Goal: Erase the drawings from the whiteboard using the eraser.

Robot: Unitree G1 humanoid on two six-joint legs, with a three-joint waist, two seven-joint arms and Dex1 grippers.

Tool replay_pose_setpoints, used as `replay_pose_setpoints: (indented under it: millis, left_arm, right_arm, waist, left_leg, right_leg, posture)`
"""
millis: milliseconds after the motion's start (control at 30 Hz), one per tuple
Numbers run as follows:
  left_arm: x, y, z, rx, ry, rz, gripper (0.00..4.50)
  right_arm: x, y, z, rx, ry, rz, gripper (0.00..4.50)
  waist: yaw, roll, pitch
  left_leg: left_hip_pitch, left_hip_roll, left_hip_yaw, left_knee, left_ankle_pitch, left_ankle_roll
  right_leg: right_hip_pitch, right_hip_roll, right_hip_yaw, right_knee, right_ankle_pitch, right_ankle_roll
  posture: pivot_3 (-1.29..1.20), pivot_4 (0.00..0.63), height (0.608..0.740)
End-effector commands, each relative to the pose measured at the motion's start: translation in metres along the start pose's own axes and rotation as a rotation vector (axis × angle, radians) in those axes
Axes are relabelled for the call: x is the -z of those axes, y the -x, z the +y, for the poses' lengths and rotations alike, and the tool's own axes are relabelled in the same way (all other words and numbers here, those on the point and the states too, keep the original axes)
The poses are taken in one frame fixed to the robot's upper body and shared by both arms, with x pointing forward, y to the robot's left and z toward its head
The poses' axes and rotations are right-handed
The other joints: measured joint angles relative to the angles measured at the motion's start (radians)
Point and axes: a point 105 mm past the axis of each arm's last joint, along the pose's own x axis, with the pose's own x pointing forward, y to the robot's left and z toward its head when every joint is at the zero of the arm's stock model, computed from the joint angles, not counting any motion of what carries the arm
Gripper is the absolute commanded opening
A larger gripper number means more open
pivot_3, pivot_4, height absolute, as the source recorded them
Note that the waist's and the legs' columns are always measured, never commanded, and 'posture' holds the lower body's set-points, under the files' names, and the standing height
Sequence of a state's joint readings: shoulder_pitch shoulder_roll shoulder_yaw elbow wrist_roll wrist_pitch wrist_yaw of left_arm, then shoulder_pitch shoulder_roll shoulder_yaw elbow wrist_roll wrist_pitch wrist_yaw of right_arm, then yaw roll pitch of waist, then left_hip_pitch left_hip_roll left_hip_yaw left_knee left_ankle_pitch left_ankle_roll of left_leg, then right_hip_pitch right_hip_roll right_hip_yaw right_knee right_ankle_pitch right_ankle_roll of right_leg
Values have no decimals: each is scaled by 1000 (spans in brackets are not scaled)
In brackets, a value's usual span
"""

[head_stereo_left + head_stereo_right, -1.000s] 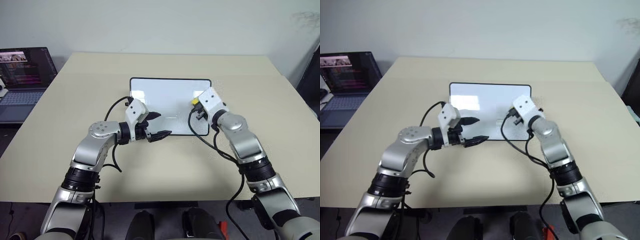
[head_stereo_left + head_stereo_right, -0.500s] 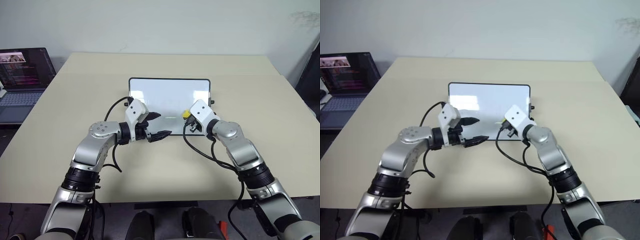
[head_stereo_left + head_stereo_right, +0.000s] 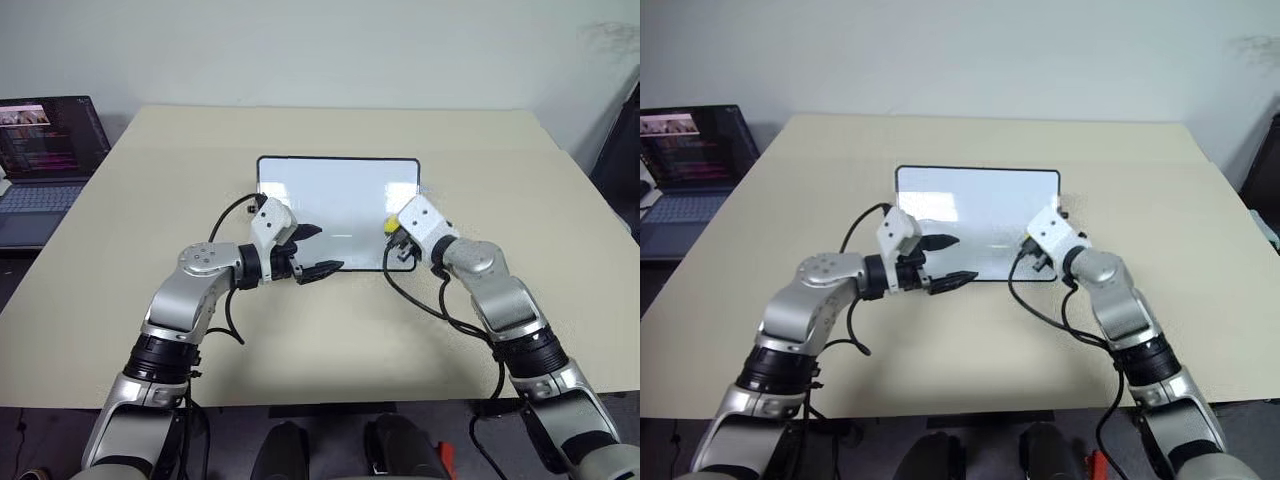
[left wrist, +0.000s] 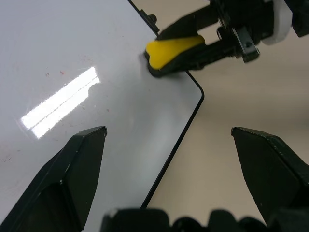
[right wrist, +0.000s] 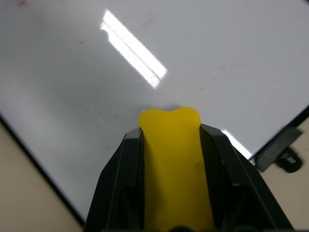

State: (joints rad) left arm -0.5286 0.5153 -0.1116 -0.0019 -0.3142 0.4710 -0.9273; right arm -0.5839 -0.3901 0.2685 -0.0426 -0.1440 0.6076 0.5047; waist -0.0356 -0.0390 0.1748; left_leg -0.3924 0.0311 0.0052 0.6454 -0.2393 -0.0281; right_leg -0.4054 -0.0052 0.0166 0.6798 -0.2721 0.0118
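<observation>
The right gripper point(image 5: 170, 145), clamped on the small yellow oblong eraser point(image 5: 171, 145), had swung back rightward across the glossy white black-framed whiteboard point(image 3: 335, 205), pressing near its right edge. Only faint red specks point(image 4: 62, 73) remained, so erasing looked nearly done. The left gripper point(image 3: 315, 250) hovered open, empty.

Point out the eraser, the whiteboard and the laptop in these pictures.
eraser point(image 5: 170, 159): right wrist view, yellow top face.
whiteboard point(image 3: 335, 195): left eye view, bare white surface.
laptop point(image 3: 45, 135): left eye view, lit screen.
</observation>
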Motion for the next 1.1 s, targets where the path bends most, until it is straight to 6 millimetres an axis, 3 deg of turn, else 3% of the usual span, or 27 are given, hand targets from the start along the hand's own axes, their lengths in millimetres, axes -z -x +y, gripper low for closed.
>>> replay_pose_setpoints:
  millis: [33,300,467,567,733,867,1100]
  left_arm:
    - [-16,0,0,6,-38,-53,4500]
    - [-22,-4,-1,28,-43,-73,4500]
    - [-37,-9,-8,75,-67,-111,4500]
    - [-43,-15,-14,109,-73,-134,4500]
    - [-42,-25,-26,189,-94,-126,4500]
    - [-39,-30,-43,317,-114,-112,4500]
    - [-30,-41,-57,433,-191,-68,4500]
  right_arm:
    - [10,-1,-7,45,-21,45,1246]
    - [-2,14,-19,93,-132,-35,1246]
    - [-18,62,-34,209,-281,-141,1246]
    - [3,86,-30,278,-391,-117,1246]
    - [38,102,-13,354,-479,-34,1246]
    - [55,99,-3,389,-497,21,1246]
    - [73,87,-13,485,-497,95,1246]
  waist:
    - [1,0,0]
    - [5,0,0]
    - [12,1,1]
    - [14,1,1]
    - [8,1,1]
    - [1,2,1]
    - [5,2,1]
  left_leg:
    - [0,0,0,0,0,0]
    - [-1,0,-1,0,0,0]
    - [-9,-1,-1,0,0,0]
    - [-10,-2,-2,-1,-1,-1]
    - [-9,-2,-1,-2,-3,-4]
    - [-7,-2,0,-1,-3,-4]
    - [-7,-2,-1,-1,-3,-4]
  right_leg:
    - [0,0,0,0,0,0]
    - [0,0,-1,0,0,0]
    - [-6,0,-1,-2,0,0]
    - [-6,-2,-2,-2,0,0]
    - [-5,-2,-2,-3,-2,1]
    - [-5,-1,0,-1,-4,3]
    - [-5,1,-1,-1,-5,3]
  posture:
    - [0,150,740]
    - [0,150,740]
    - [0,150,740]
    - [0,150,740]
    - [0,150,740]
    - [0,150,740]
    - [0,150,740]
